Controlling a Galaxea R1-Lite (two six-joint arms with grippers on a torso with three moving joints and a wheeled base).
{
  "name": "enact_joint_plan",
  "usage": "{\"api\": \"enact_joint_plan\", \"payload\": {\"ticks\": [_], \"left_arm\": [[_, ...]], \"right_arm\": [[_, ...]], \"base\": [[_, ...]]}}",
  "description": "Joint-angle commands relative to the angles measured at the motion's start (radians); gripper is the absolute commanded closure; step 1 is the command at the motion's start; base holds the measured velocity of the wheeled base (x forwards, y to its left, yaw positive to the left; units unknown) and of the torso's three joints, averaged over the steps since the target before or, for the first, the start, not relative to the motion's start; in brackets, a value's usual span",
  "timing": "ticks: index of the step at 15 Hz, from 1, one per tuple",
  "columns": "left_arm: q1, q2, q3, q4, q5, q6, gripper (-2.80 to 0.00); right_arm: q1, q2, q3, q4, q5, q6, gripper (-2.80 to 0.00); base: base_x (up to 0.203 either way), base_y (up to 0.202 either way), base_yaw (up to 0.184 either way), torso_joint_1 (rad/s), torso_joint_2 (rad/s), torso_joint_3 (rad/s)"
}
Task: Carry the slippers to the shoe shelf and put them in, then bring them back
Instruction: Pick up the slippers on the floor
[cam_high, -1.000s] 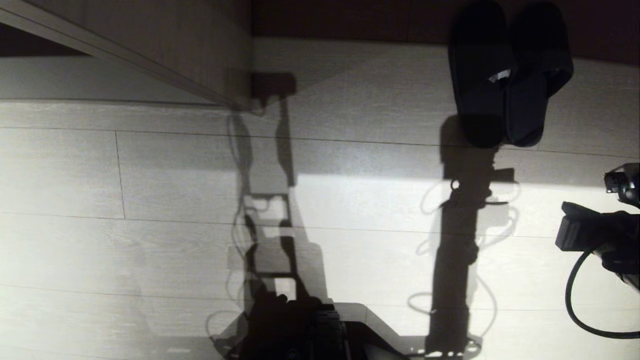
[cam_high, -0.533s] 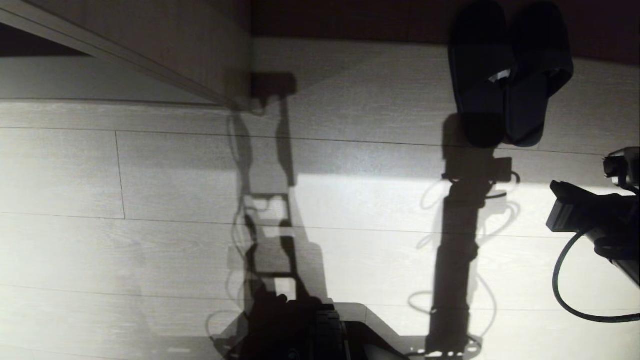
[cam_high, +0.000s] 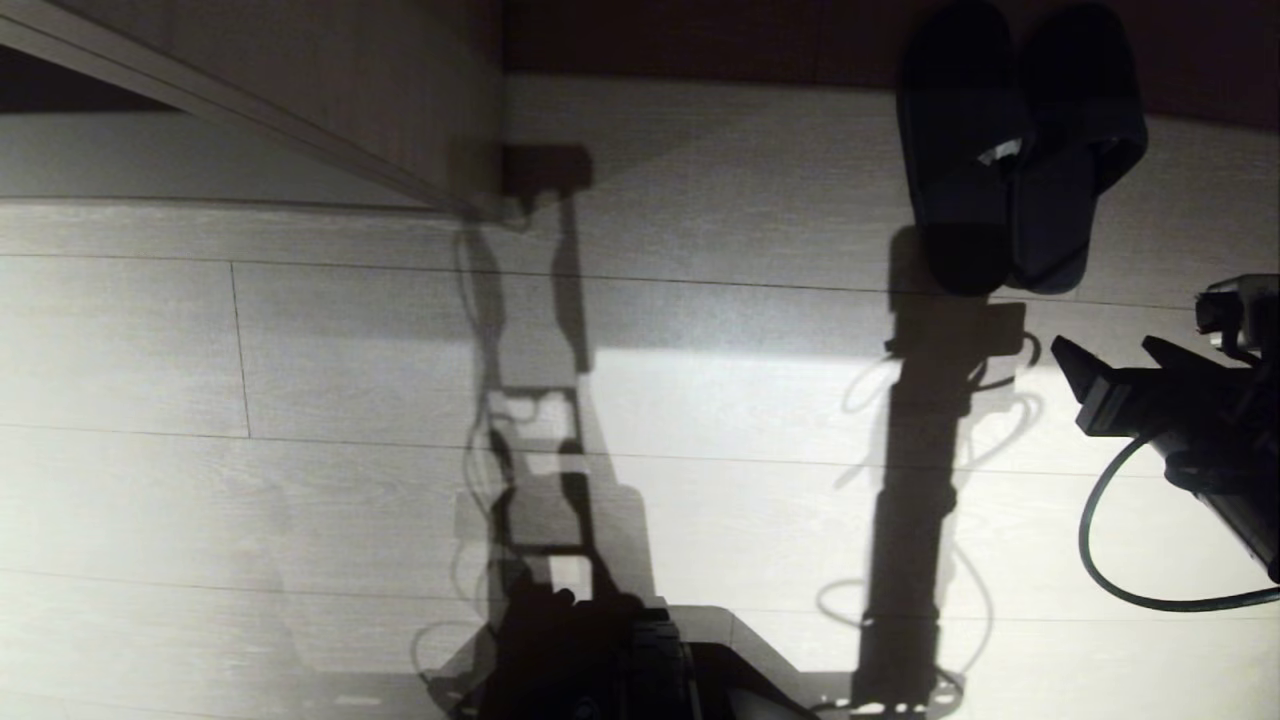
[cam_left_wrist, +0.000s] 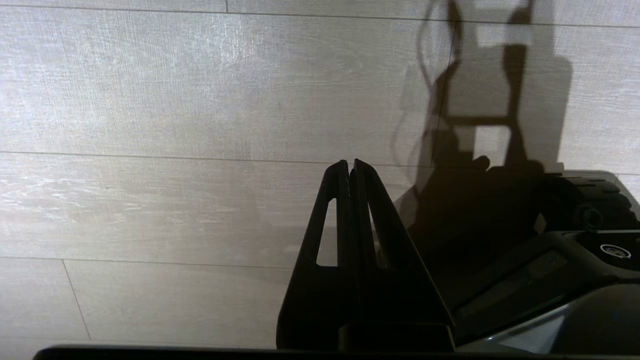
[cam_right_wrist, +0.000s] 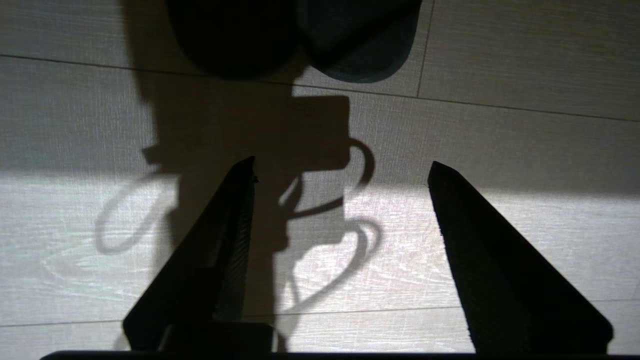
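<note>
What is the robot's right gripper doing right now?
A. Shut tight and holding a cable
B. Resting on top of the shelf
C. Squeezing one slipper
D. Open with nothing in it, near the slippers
D: in the right wrist view the right gripper has its jaws spread wide over bare floor, and the slippers lie just ahead, untouched.

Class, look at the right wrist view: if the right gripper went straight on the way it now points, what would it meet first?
Most likely the heels of the slippers, lying side by side ahead of the open right gripper. Only bare floor lies between; depth is unclear, so a downward tilt could meet the floor first.
</note>
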Motion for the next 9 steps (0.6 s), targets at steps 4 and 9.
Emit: {"api": "enact_joint_plan", "payload": {"ticks": [4, 9], "left_arm": [[0.0, 0.001, 0.0, 0.0, 0.0, 0.0, 0.0], [0.0, 0.001, 0.0, -0.002, 0.0, 0.0, 0.0]], "right_arm": [[0.0, 0.102, -0.082, -0.047, -0.003, 0.033, -2.8], [0.0, 0.134, -0.154, -0.069, -0.009, 0.134, -2.8]], "base": [[0.0, 0.0, 0.0, 0.0, 0.0, 0.0], [0.0, 0.0, 0.0, 0.0, 0.0, 0.0]]}}
